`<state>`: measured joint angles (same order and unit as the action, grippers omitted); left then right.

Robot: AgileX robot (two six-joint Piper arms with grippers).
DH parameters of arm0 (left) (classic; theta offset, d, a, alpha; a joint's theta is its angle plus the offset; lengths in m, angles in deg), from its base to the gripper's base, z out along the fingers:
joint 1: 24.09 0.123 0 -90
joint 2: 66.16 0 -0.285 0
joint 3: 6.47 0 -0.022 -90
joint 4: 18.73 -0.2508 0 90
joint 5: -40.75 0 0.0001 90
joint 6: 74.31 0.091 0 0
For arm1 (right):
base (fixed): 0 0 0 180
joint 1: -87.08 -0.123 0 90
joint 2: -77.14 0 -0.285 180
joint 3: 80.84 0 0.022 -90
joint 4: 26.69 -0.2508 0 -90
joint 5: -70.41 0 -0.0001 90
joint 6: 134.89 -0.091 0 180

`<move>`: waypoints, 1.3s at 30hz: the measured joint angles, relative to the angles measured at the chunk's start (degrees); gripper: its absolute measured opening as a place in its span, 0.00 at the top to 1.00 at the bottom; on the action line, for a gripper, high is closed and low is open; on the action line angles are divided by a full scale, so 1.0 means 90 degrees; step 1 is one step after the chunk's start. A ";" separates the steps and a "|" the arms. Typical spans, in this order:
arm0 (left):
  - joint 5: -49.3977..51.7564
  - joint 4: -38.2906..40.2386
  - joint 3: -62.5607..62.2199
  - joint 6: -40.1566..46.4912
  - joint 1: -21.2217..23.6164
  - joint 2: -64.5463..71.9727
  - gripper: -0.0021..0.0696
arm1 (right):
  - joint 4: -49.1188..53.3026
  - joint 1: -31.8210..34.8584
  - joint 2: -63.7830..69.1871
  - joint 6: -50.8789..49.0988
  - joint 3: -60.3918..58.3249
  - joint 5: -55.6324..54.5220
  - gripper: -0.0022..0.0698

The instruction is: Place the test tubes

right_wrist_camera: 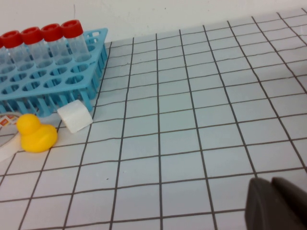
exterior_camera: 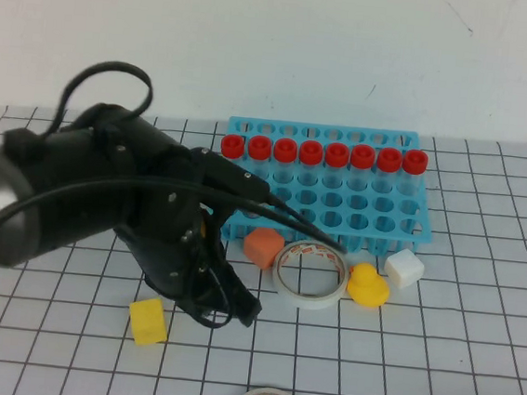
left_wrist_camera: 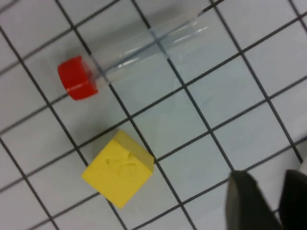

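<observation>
Your left hand (left_wrist_camera: 269, 189) hangs well above the surface (left_wrist_camera: 201, 143), slightly open and empty. Below it, untouched, a tube (left_wrist_camera: 134, 48) lies flat, its long axis slanting across the grid lines. Its red cap (left_wrist_camera: 76, 77) is the end just beside the yellow cube (left_wrist_camera: 118, 167). Your right hand (right_wrist_camera: 273, 191) is closed on nothing, well apart from the rack (right_wrist_camera: 53, 91) of upright tubes.
</observation>
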<state>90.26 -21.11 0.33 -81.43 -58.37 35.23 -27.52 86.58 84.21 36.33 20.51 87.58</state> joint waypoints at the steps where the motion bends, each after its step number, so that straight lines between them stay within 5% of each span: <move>1: 0.0000 0.0000 -0.0015 -0.0236 0.0013 0.0085 0.76 | 0.0000 0.0000 0.0000 0.0000 0.0000 0.0000 0.97; 6: -0.0130 0.0000 -0.0238 -0.1603 0.0230 0.0489 0.48 | -0.0025 0.0000 0.0000 0.0000 0.0000 0.0000 0.97; 9: -0.0350 0.0072 -0.0285 -0.2757 0.0445 0.0754 0.42 | -0.0122 0.0000 0.0000 -0.0013 0.0000 0.0000 0.97; 13: -0.0851 0.0390 -0.0297 -0.4356 0.0640 0.1070 0.39 | -0.0162 0.0000 0.0000 -0.0013 0.0000 0.0000 0.97; 19: -0.1693 0.0550 -0.0305 -0.5491 0.0651 0.1449 0.39 | -0.0200 0.0000 0.0000 -0.0013 0.0000 0.0000 0.97; 39: -0.2275 0.0456 -0.0422 -0.7068 0.0651 0.2034 0.39 | -0.0237 0.0000 0.0000 -0.0013 -0.0013 -0.0381 0.97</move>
<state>69.78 -17.00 -3.47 -145.04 -52.52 53.54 -29.66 86.58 84.21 36.21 20.39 84.15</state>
